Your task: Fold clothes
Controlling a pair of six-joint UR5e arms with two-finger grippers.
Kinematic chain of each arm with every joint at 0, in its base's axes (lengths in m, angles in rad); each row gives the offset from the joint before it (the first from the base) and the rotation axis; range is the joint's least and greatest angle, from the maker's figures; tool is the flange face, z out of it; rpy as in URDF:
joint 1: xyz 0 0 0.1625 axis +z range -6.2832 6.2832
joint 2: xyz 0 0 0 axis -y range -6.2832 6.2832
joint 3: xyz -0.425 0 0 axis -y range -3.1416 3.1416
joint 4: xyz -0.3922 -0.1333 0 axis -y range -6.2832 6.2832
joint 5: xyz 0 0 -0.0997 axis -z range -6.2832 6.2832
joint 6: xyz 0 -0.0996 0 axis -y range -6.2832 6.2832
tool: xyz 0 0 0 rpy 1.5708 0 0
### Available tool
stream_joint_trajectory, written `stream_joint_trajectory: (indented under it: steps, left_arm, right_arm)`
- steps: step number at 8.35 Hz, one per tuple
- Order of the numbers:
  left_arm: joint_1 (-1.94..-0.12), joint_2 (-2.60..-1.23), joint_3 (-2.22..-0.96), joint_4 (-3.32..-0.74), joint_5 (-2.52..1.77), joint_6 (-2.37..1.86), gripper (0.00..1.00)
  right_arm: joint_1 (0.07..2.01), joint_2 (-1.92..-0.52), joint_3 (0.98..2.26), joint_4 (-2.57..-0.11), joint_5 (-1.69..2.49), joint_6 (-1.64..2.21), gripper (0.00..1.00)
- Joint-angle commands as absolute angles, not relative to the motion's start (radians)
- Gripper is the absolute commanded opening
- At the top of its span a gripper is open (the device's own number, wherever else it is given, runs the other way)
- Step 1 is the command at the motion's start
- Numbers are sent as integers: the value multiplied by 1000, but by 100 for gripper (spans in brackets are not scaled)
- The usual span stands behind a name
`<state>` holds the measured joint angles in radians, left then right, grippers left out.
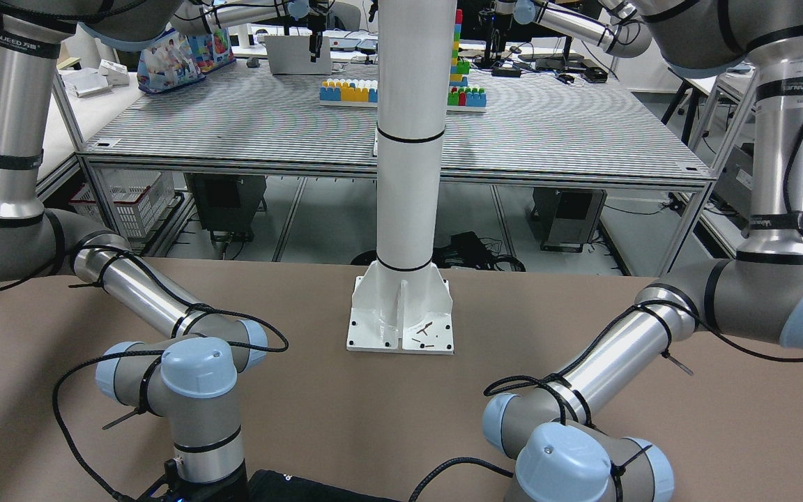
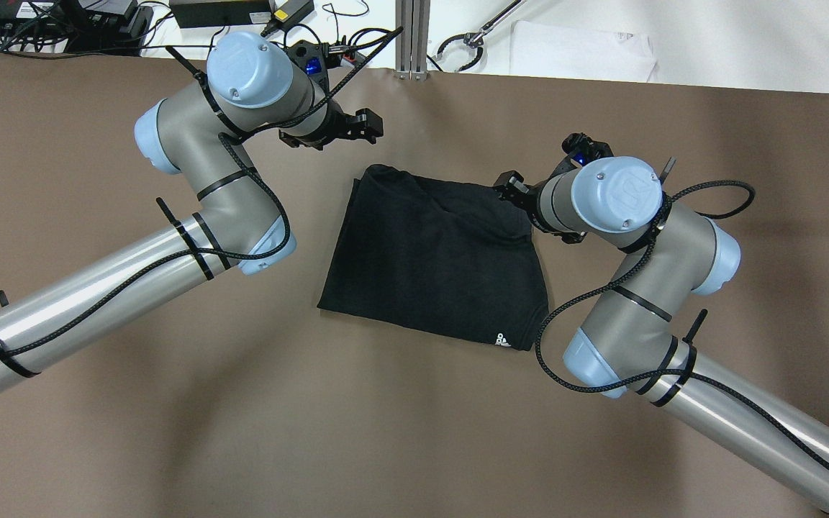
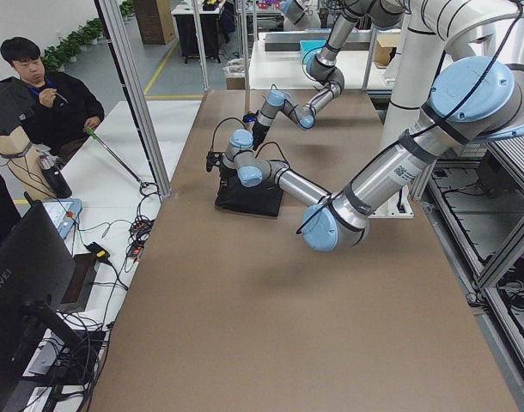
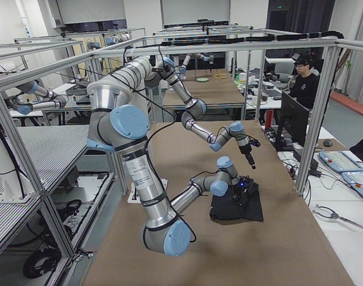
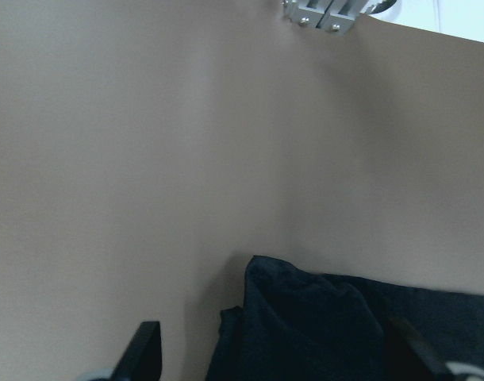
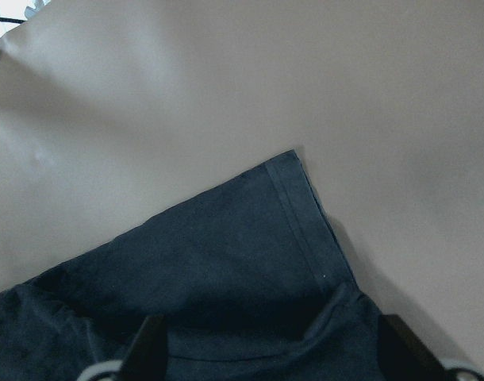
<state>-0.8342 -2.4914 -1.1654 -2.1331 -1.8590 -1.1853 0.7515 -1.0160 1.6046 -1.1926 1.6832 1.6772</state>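
Overhead exterior view: the clothes [image 2: 436, 252], one black fabric piece folded to a rough rectangle, lie flat on the brown table [image 2: 170, 432] between the two arms. A small white logo [image 2: 502, 339] shows at the corner nearest the right arm's elbow. Left wrist view: the left tool [image 5: 278, 357] stands wide, its fingers [image 5: 147, 349] well apart, raised above a rumpled far corner of the fabric and holding nothing. Right wrist view: the right tool [image 6: 274, 353] likewise stands wide and empty, its fingers [image 6: 151, 345] straddling the fabric near a hemmed corner [image 6: 293, 171]. These fingers do not touch the fabric.
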Motion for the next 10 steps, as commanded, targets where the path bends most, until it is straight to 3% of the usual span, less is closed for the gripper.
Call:
stream_joint_trajectory:
  steps: [1,3,7,10]
  left_arm:
    - [-882,-2421,-1181,-2154,-1871,-1110,100]
    - [-980,-2305,-1209,-2152,-1896,-897,100]
    - [-1317,-2058,-1259,-2145,-2002,-409,100]
    - [-1567,-1861,-1311,-2143,-1991,-39,100]
  right_arm:
    - [816,-1041,1603,-1263,1689,1364,94]
    - [923,-1093,1603,-1379,1715,1026,94]
    - [1193,-1328,1644,-1382,1718,380,94]
    - [1412,-1601,1842,-1387,1706,82,94]
